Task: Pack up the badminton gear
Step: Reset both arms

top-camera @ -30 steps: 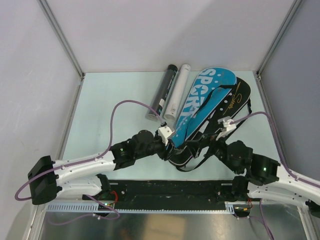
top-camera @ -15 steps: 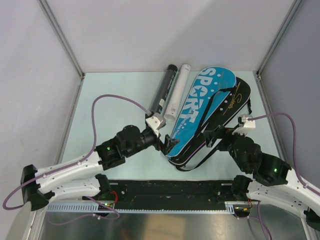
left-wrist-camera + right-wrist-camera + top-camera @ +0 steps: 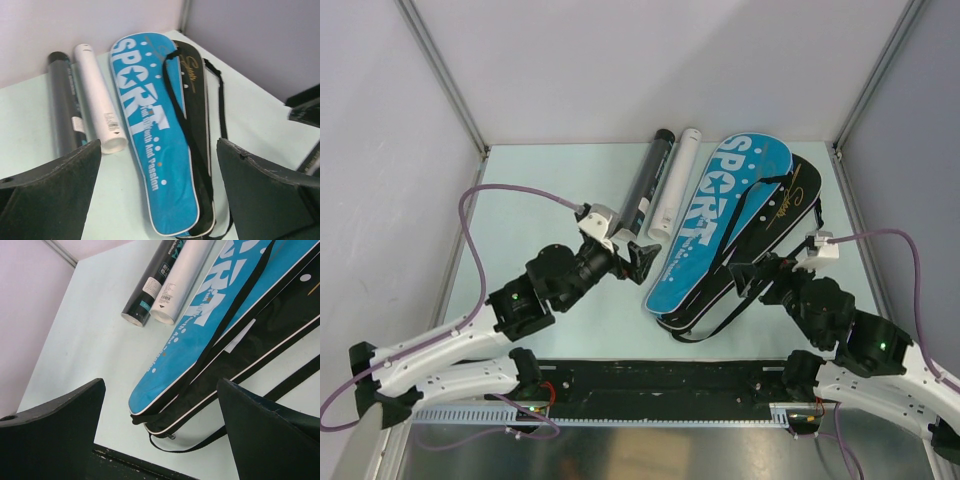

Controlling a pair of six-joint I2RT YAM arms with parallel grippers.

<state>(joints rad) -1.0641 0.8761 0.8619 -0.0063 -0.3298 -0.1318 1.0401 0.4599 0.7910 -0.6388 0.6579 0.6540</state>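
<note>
A blue "SPORT" bag (image 3: 720, 215) lies slanted on top of a black bag (image 3: 790, 200), with a black strap (image 3: 720, 320) looping out at their near ends. To their left a black tube (image 3: 647, 185) and a white tube (image 3: 675, 185) lie side by side. My left gripper (image 3: 645, 260) is open just left of the bags' narrow end, holding nothing. The left wrist view shows the blue bag (image 3: 145, 125) and black bag (image 3: 195, 100) ahead of it. My right gripper (image 3: 752, 277) hangs open to the right of the bags. Its wrist view looks down on the blue bag (image 3: 215, 315) and black bag (image 3: 260, 345).
Grey walls and metal posts (image 3: 445, 75) close in the pale green table (image 3: 530, 230) on three sides. A black rail (image 3: 660, 375) runs along the near edge. Purple cables (image 3: 510, 195) arc over both arms. The tubes' open ends (image 3: 162, 317) face the near side.
My left gripper has opened, let go of the blue bag's narrow end and drawn back to the left. The right arm has pulled back to the right, still open.
</note>
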